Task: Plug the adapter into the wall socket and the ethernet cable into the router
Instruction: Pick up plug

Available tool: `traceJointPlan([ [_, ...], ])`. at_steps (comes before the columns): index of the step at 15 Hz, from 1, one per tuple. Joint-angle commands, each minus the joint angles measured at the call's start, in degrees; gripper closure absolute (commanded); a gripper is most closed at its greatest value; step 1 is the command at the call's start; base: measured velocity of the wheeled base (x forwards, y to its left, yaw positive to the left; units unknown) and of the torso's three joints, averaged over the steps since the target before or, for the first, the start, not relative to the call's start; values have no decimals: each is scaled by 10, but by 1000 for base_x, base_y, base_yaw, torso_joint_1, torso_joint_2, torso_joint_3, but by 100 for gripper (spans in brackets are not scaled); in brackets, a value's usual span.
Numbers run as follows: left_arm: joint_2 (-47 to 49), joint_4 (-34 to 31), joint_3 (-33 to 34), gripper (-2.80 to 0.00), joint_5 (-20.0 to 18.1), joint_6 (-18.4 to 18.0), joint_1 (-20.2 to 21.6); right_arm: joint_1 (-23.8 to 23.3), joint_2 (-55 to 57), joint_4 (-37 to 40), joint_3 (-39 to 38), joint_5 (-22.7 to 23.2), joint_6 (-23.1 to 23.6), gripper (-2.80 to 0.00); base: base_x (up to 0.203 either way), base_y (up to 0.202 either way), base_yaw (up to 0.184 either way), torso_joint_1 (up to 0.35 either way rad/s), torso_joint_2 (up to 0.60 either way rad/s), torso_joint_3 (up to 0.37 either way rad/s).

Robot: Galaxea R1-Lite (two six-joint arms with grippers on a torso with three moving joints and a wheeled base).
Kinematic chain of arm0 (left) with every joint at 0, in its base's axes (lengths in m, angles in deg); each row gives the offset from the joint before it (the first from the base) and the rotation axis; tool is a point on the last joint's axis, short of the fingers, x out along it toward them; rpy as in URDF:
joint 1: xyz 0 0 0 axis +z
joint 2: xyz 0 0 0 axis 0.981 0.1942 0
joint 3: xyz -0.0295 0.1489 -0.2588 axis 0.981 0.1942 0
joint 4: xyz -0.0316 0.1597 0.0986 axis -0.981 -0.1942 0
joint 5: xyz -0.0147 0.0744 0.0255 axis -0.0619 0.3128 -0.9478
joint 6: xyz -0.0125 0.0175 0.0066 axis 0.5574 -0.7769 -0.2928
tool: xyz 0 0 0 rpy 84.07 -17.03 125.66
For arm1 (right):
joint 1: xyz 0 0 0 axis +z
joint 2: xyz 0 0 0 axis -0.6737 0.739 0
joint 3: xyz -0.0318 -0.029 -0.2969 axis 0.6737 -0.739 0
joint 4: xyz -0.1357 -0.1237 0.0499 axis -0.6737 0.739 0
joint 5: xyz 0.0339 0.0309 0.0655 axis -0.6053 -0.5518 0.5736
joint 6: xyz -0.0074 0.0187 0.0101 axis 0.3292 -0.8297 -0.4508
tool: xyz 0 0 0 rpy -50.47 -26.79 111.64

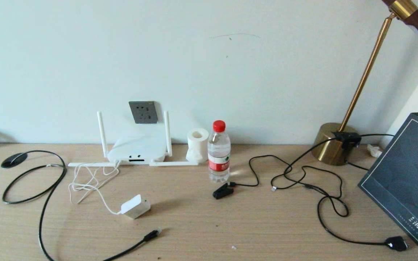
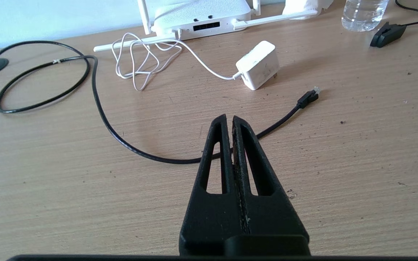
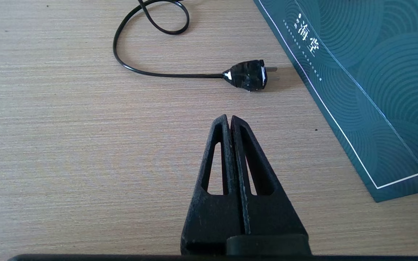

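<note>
The white adapter (image 1: pixel 135 206) (image 2: pixel 258 64) lies on the desk, its thin white cord coiled toward the router (image 1: pixel 136 149) (image 2: pixel 201 14). The dark grey wall socket (image 1: pixel 143 112) sits on the wall above the router. The black ethernet cable (image 1: pixel 42 214) (image 2: pixel 100 108) loops on the left, its connector (image 1: pixel 152 234) (image 2: pixel 309 96) lying near the adapter. My left gripper (image 2: pixel 229 117) hovers shut and empty above the cable, short of the connector. My right gripper (image 3: pixel 227 117) is shut and empty over bare desk. Neither gripper shows in the head view.
A water bottle (image 1: pixel 218 151), a paper roll (image 1: pixel 197 144) and a small black clip plug (image 1: pixel 223 190) stand right of the router. A brass lamp (image 1: pixel 334 143), its thin black cord with a chunky plug (image 1: pixel 396 243) (image 3: pixel 248 74), and a dark teal bag (image 1: pixel 408 181) (image 3: pixel 368 76) occupy the right.
</note>
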Motion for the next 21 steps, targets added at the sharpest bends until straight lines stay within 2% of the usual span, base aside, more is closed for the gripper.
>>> traceJointPlan([
  [1, 1, 7, -3, 0, -4, -14, 0, 0, 1, 0, 0, 0, -1, 0, 0, 0, 0, 0, 0, 0],
  [2, 1, 12, -15, 0, -13, -19, 0, 0, 1, 0, 0, 0, 0, 0, 0, 0, 0, 0, 0, 0],
  [4, 28, 9, -105, 0, -65, -28, -1, 1, 1, 0, 0, 0, -1, 0, 0, 0, 0, 0, 0, 0],
  [7, 178, -33, -210, 0, -159, -58, -24, 0, 1, 0, 0, 0, -1, 0, 0, 0, 0, 0, 0, 0],
  [9, 286, -88, -266, 0, -201, -74, -84, 0, 1, 0, 0, 0, -1, 0, 0, 0, 0, 0, 0, 0],
  [11, 385, -135, -304, 0, -221, -92, -150, 0, 1, 0, 0, 0, -1, 0, 0, 0, 0, 0, 0, 0],
  [12, 436, -147, -318, 0, -225, -111, -166, 0, 1, 0, 0, 0, -1, 0, 0, 0, 0, 0, 0, 0],
  [14, 534, -163, -345, 0, -222, -190, -178, 0, 1, 0, 0, 0, -1, 0, 0, 0, 0, 0, 0, 0],
  [16, 622, -171, -372, 0, -195, -277, -178, 0, 1, 0, 0, 0, -1, 0, 0, 0, 0, 0, 0, 0],
  [18, 678, -176, -389, 0, -161, -340, -176, 0, 1, 0, 0, 0, -1, 0, 0, 0, 0, 0, 0, 0],
  [21, 722, -169, -394, 0, -131, -361, -167, 0, 1, 0, 0, 0, -1, 0, 0, 0, 0, 0, 0, 0],
])
